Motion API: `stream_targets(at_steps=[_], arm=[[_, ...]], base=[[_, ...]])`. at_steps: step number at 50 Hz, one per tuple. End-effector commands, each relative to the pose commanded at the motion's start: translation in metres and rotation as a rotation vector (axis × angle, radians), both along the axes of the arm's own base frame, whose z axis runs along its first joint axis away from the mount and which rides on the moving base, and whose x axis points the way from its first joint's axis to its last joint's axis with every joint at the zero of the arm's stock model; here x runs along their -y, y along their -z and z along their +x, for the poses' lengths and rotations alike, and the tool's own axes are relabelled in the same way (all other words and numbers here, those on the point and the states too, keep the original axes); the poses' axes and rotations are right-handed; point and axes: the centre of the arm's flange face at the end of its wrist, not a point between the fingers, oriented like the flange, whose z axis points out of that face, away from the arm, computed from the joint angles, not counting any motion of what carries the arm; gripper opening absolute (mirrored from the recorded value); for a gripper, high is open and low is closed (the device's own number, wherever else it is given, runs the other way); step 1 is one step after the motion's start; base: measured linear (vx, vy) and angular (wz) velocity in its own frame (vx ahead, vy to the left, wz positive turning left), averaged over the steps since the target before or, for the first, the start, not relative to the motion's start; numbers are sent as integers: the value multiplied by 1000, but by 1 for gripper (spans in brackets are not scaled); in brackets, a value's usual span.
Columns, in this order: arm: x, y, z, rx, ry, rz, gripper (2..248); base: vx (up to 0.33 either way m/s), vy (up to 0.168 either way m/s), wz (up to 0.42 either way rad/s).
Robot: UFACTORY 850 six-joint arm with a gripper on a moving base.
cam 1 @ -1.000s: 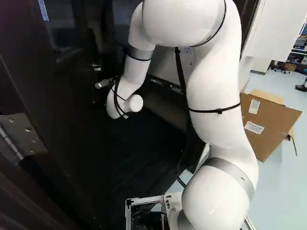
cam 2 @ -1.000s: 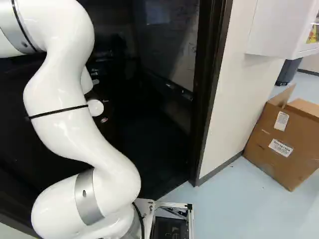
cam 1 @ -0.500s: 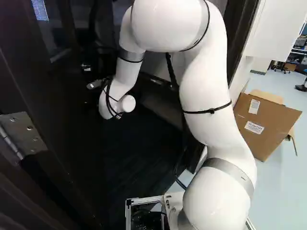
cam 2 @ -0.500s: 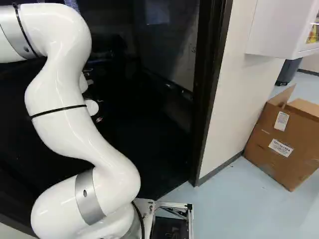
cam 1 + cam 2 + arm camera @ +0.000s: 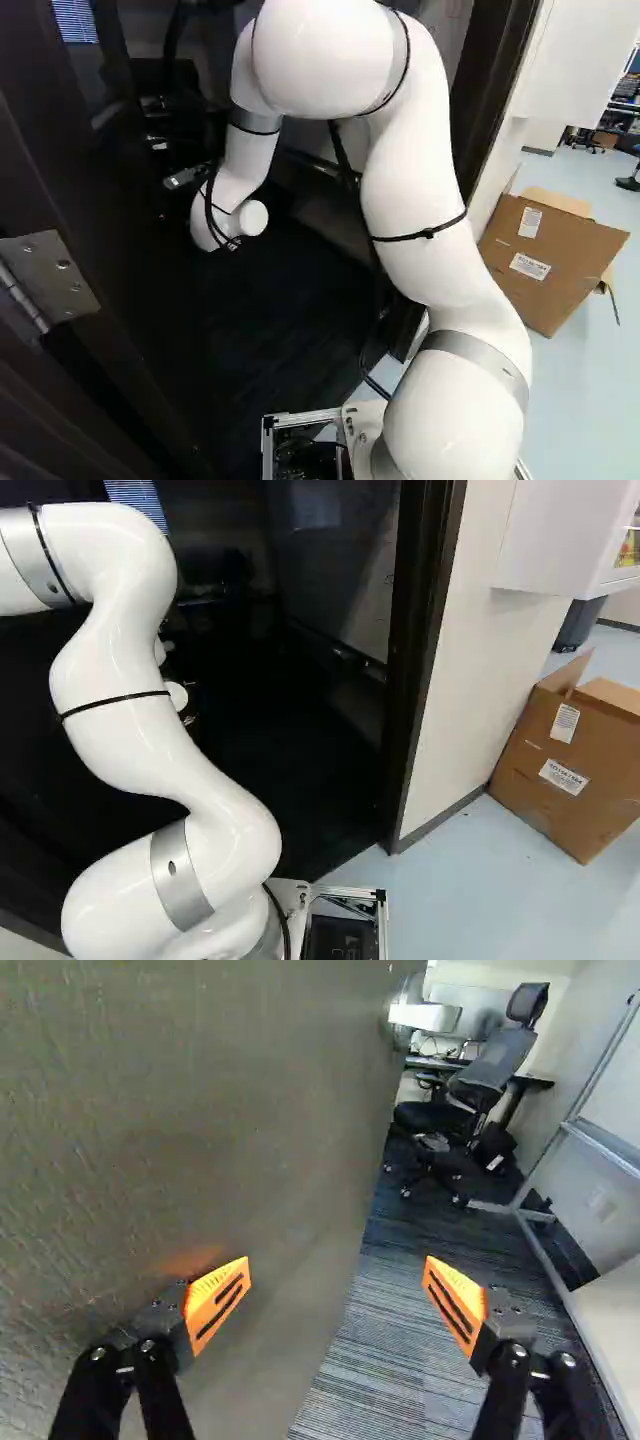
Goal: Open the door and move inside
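The flat, dark door (image 5: 200, 1110) stands ajar at the left of the left base view, beside the wide-open tool (image 5: 338, 1272). Beyond, striped grey carpet (image 5: 385, 1360) runs to a black wheeled chair (image 5: 490, 1065).

The white wall (image 5: 448, 690) meets the pale blue floor (image 5: 480, 900) with a grey baseboard (image 5: 445, 813). Near this wall there stands a cardboard box (image 5: 565, 765), tilted, its flaps open. Above it is fixed a white cabinet (image 5: 555, 540); a dark bin (image 5: 580, 623) is farther behind. In the base views the inner room is very dark, but striped blinds (image 5: 138, 498) are shining bright. The wrist view shows there a striped carpet (image 5: 385, 1370), a black office chair (image 5: 490, 1065) beside a dark tabletop (image 5: 530, 1082), and a metal rail (image 5: 600, 1143) along the pale side wall (image 5: 595, 1200).
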Motion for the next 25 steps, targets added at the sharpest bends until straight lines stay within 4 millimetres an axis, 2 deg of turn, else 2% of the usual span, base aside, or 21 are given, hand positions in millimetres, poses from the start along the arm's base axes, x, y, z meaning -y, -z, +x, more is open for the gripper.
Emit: stream_targets(at_steps=[25], arm=[[-37,4,-3,19,-65,6,247]], base=[[0,0,0]])
